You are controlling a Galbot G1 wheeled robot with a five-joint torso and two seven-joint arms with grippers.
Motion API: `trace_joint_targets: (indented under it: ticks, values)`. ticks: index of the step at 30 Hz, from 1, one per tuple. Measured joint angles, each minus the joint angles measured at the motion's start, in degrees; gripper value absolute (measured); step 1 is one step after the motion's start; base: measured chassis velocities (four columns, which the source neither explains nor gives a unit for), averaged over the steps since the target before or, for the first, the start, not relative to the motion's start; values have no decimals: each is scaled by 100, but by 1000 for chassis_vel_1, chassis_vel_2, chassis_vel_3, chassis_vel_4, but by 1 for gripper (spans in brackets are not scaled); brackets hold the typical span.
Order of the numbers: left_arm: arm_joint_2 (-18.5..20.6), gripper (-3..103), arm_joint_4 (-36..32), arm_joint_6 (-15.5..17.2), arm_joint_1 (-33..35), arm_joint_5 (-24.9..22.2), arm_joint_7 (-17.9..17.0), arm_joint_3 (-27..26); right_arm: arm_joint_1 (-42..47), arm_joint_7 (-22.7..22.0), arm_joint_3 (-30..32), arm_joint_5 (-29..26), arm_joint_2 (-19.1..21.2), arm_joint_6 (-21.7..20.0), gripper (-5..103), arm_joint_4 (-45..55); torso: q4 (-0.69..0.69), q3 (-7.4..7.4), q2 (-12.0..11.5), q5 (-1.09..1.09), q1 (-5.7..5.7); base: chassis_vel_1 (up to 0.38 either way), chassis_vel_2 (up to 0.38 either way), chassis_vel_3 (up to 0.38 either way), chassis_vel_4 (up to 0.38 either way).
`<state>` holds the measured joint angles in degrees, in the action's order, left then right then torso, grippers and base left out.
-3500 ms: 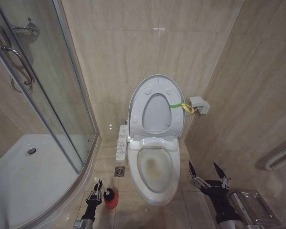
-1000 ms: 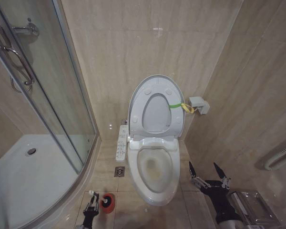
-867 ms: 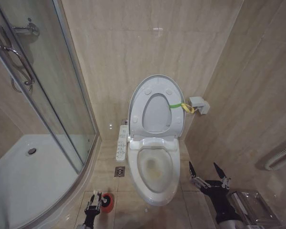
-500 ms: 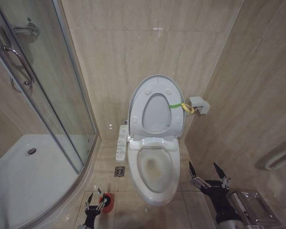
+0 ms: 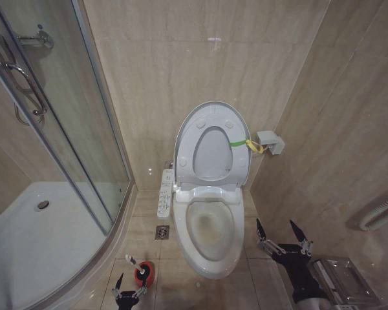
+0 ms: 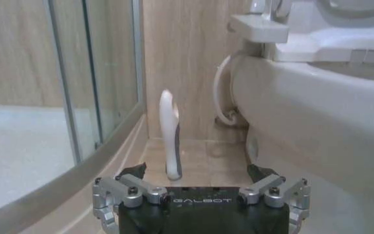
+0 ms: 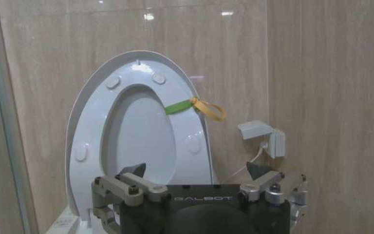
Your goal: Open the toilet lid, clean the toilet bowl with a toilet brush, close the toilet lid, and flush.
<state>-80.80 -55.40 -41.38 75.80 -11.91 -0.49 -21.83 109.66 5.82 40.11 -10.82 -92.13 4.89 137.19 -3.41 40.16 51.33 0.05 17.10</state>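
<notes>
Left gripper (image 5: 128, 289) spread wide and empty just short of the thin white-handled toilet brush (image 5: 134, 264) in its one small red cup holder (image 5: 144, 273).

Glossy white oval toilet lid (image 5: 211, 144) stands raised against the beige tile wall (image 5: 161, 71) over the white ceramic toilet bowl (image 5: 210, 231); right gripper (image 5: 284, 234), also wide, waits right of it.

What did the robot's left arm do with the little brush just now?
The left tool let go of the thin white-handled toilet brush, opened and pulled back; the brush stands in its small red cup holder. The right tool, open, and the raised glossy white toilet lid stayed put.
</notes>
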Motion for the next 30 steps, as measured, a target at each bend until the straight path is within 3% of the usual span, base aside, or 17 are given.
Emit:
trace_joint_targets:
  ticks: [9,14,18,23,26,27,30]
  values:
    - [-60,100,-1394,272,853,528,-591,-176,0,0,0,0,0,0,100,0,0,0,0,0,0,0,0,0,0]
    - [-22,100,-1868,346,1152,561,-634,-217,0,0,0,0,0,0,100,0,0,0,0,0,0,0,0,0,0]
    - [-3,100,-3101,697,1723,585,-791,-350,0,2,0,0,0,0,100,0,0,0,0,0,0,0,0,0,0]
    - [49,100,-3795,970,2014,614,-840,-476,0,0,0,0,0,0,100,0,0,0,0,-1,0,0,0,0,0]
    - [109,100,-5116,1578,2406,466,-832,-643,0,1,0,0,1,0,100,0,0,1,1,0,0,0,0,0,0]
    - [109,100,-5116,1578,2406,466,-832,-643,0,1,0,0,1,0,100,0,0,1,1,0,0,0,0,0,0]
    - [43,100,-5955,2246,2663,395,-1043,-689,0,0,0,0,0,0,100,0,-1,0,0,0,1,0,0,0,0]
